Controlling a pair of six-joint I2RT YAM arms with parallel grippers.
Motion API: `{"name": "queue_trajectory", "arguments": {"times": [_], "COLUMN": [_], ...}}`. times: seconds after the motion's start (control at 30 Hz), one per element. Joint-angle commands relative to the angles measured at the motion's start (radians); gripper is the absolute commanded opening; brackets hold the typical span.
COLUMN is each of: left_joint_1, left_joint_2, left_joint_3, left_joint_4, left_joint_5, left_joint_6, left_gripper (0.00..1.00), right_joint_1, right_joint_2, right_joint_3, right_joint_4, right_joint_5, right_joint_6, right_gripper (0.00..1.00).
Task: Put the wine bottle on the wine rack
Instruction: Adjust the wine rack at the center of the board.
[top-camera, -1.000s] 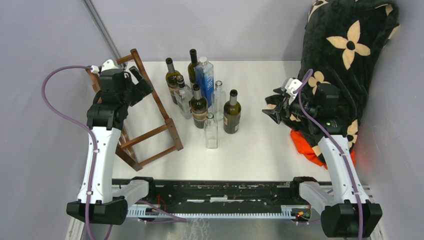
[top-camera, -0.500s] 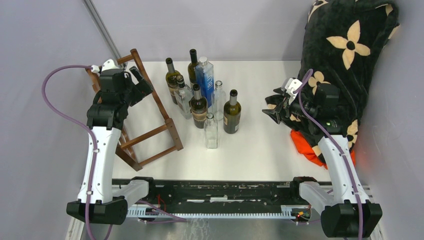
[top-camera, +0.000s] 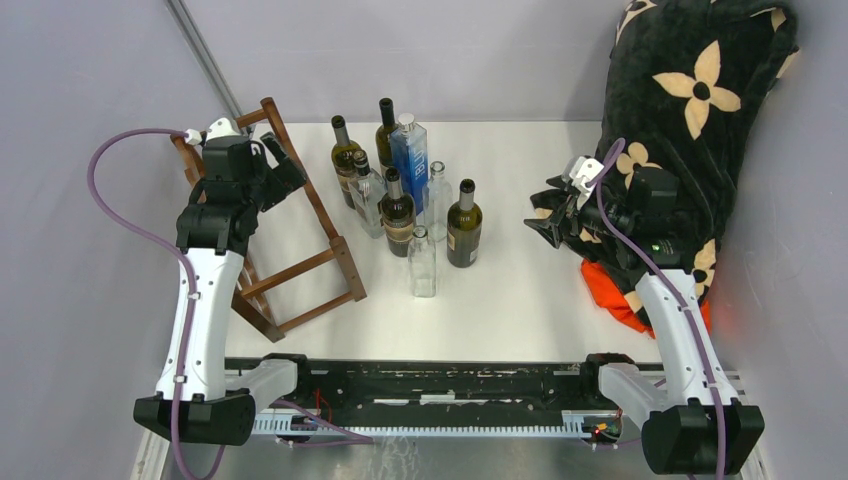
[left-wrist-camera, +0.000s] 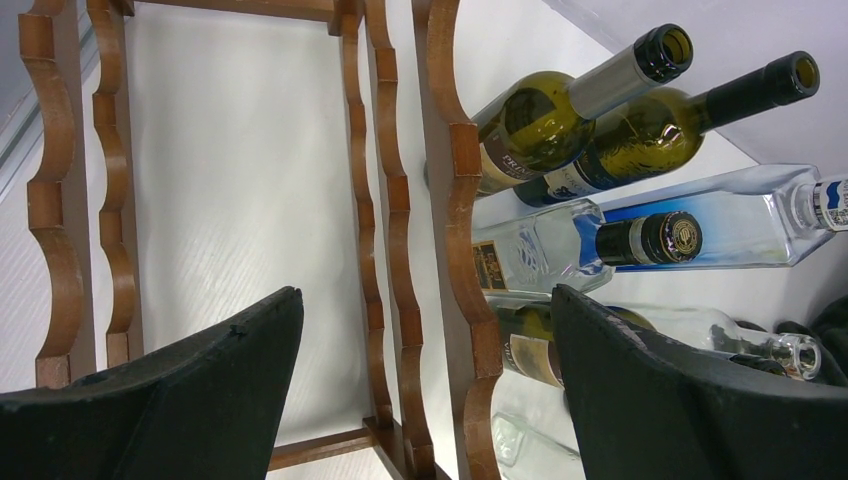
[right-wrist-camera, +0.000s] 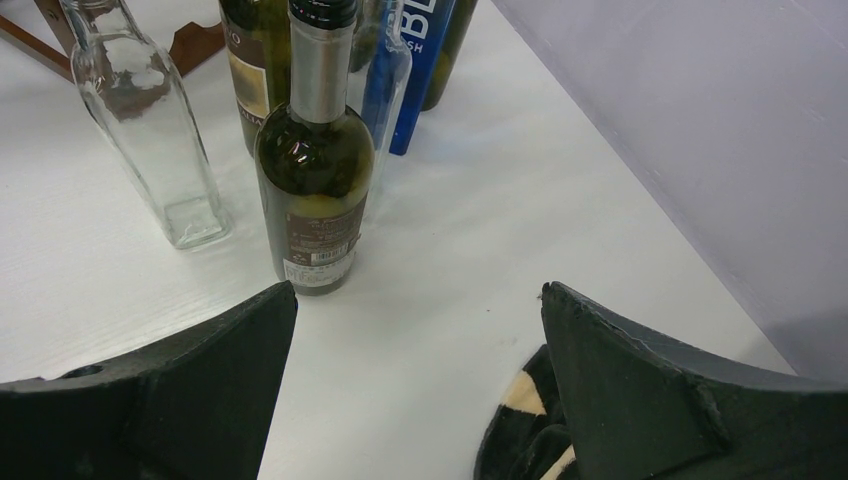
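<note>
Left gripper (top-camera: 275, 165) hovers over the wine rack (top-camera: 296, 270), jaws wide, empty, probably to steady it. Right gripper (top-camera: 540, 222) is also wide and holds nothing. It faces the nearest wine bottle (top-camera: 463, 225), upright on the table (top-camera: 520, 300) beside the other bottles (top-camera: 397, 212), likely lined up for a grab. 0 racked.

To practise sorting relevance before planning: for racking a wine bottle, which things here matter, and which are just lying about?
Job: wine rack, dark wine bottles, left pincer, right pincer.
Lying about: blue bottle, clear glass bottles, flowered black cloth, orange cloth.
</note>
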Motion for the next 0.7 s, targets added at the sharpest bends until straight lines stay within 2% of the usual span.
{"name": "queue_trajectory", "arguments": {"times": [0.0,0.67], "left_joint_1": [-0.013,-0.09], "left_joint_2": [0.004,0.033], "left_joint_3": [0.036,0.057], "left_joint_4": [0.017,0.006], "left_joint_5": [-0.02,-0.111], "left_joint_6": [0.025,0.037], "left_gripper": [0.97,0.97], "right_joint_1": [0.002,0.003], "right_joint_2": [0.002,0.009], "right_joint_3": [-0.001,-0.006], "right_joint_4": [0.047,0.048], "right_joint_5": [0.004,0.007], "right_joint_6": [0.011,0.011], "right_gripper": [0.98,0.98]}}
